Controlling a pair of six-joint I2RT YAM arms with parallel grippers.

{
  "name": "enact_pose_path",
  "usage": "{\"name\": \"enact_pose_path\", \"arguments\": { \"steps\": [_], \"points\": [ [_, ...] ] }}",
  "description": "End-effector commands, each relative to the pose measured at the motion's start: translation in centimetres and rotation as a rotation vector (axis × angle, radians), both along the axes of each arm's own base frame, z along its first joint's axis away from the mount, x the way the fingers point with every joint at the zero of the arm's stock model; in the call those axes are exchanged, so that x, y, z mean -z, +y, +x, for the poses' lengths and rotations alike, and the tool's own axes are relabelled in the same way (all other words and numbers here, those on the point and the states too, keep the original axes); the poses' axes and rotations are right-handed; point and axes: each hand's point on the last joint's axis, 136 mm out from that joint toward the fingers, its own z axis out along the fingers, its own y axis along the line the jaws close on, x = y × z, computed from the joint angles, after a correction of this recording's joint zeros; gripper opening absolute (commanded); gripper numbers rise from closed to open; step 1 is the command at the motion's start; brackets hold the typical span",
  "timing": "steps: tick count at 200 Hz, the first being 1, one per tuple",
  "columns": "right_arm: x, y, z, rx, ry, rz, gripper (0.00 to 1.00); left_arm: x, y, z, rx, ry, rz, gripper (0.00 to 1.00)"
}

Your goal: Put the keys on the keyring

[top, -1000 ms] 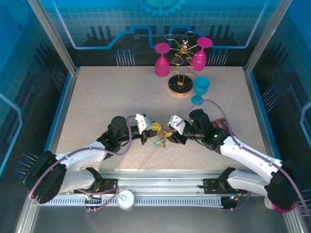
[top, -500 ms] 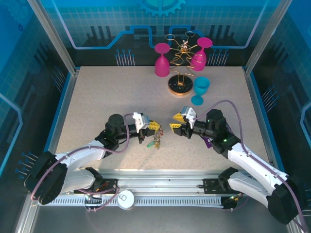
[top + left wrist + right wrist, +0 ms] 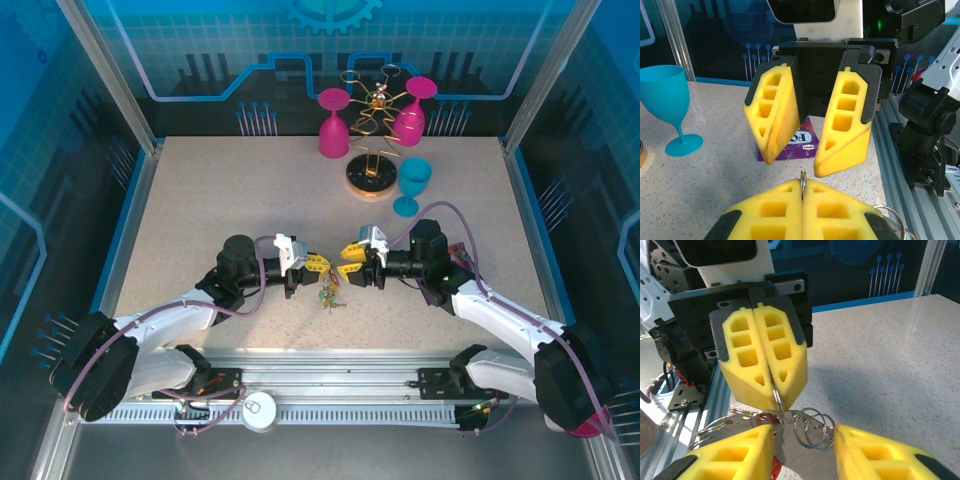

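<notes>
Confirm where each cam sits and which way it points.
Top external: above and behind the bases, looking down on the table; both arms show, left gripper and right gripper nearly tip to tip.
Left wrist: on the left arm, facing the right arm; own shut fingers at bottom, pinching a metal ring.
Right wrist: on the right arm, facing the left arm; own open fingers at bottom.
Shared: both wrist views show the ring and the opposing gripper.

The left arm (image 3: 165,322) and the right arm (image 3: 505,318) are covered in smooth white shells, joined by round black joints (image 3: 238,258). A thin purple cable (image 3: 448,209) is looped along each arm. The fingers (image 3: 842,117) are yellow wedge-shaped blocks with square holes cut in them, backed by black plates (image 3: 870,90). A small green light (image 3: 880,24) is lit on the right arm.
</notes>
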Motion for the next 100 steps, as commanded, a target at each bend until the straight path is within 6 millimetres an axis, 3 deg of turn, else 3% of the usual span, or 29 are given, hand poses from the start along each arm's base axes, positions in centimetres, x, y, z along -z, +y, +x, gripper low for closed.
{"name": "enact_pose_path", "arguments": {
  "steps": [1, 100],
  "points": [
    [-1.2, 0.6, -0.7, -0.064, -0.054, 0.03, 0.37, -1.2, -0.1, -0.2, 0.033, -0.03, -0.024, 0.0],
    [-1.6, 2.2, -0.7, -0.116, -0.063, 0.039, 0.21, -1.3, -0.2, -0.4, 0.049, -0.024, -0.027, 0.0]
  ]
}}
